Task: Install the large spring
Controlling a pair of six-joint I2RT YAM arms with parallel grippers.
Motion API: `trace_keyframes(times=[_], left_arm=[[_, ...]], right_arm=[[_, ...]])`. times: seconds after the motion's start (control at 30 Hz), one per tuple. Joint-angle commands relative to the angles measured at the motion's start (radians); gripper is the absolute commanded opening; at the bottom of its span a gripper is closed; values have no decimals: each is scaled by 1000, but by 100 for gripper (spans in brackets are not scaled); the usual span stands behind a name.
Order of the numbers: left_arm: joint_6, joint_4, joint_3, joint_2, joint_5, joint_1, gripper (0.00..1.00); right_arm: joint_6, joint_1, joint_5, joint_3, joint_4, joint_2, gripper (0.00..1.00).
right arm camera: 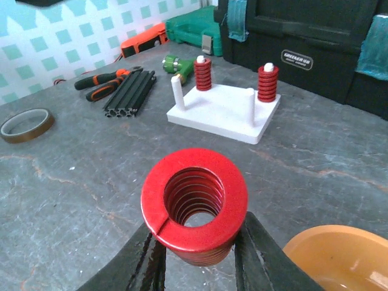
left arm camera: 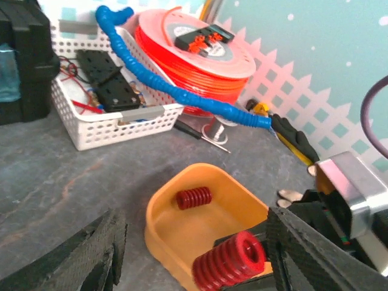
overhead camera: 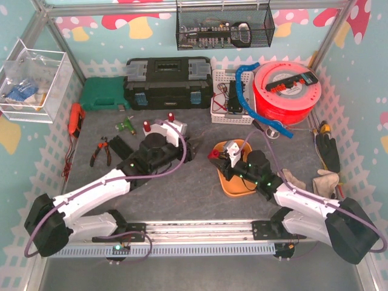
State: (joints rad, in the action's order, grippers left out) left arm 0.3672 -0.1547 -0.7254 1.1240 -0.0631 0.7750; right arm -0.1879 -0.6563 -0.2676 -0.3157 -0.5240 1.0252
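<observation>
My right gripper (right arm camera: 195, 239) is shut on the large red spring (right arm camera: 195, 203) and holds it above the table, by the orange tray (overhead camera: 233, 187). In the top view this gripper (overhead camera: 222, 159) is at the tray's left rim. A white base plate (right arm camera: 224, 109) stands farther off with red springs on two pegs (right arm camera: 203, 73) and two bare pegs (right arm camera: 177, 91). My left gripper (left arm camera: 197, 245) is open and empty, facing the tray (left arm camera: 159, 209). A small red spring (left arm camera: 194, 198) lies in the tray. The held large spring also shows in the left wrist view (left arm camera: 230, 260).
A tape roll (right arm camera: 24, 124), pliers (right arm camera: 109, 79) and a black extrusion (right arm camera: 130, 91) lie left of the plate. A black toolbox (overhead camera: 167, 82), white basket (overhead camera: 230, 100) and orange spool (overhead camera: 285, 91) line the back. Gloves (overhead camera: 324, 179) lie at the right.
</observation>
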Motion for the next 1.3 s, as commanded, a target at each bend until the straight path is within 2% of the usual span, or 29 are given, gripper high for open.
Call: trace_keyframes(times=[0.0,0.17,0.5,0.77,0.97,1.27], left_arm=[[-37,161,-104,62,62,59,63],[-14,234,-224,170,111,123,65],[36,306,-384,362,39,153,62],[94,329,-449,460,3,156,54],[113,360,-477,497,-7,164,57],[99,370,-511,547,-3,170,55]], right_arm=[[0,-14,-42,-17,-51,11,0],[-29,-16,12,-2,-57,-1,0],[-159,-17,94,13,-81,11,0],[-180,-29,211,28,-76,0,0],[-193,-37,290,30,-53,-12,0],[-190,-47,307,18,-42,9,0]])
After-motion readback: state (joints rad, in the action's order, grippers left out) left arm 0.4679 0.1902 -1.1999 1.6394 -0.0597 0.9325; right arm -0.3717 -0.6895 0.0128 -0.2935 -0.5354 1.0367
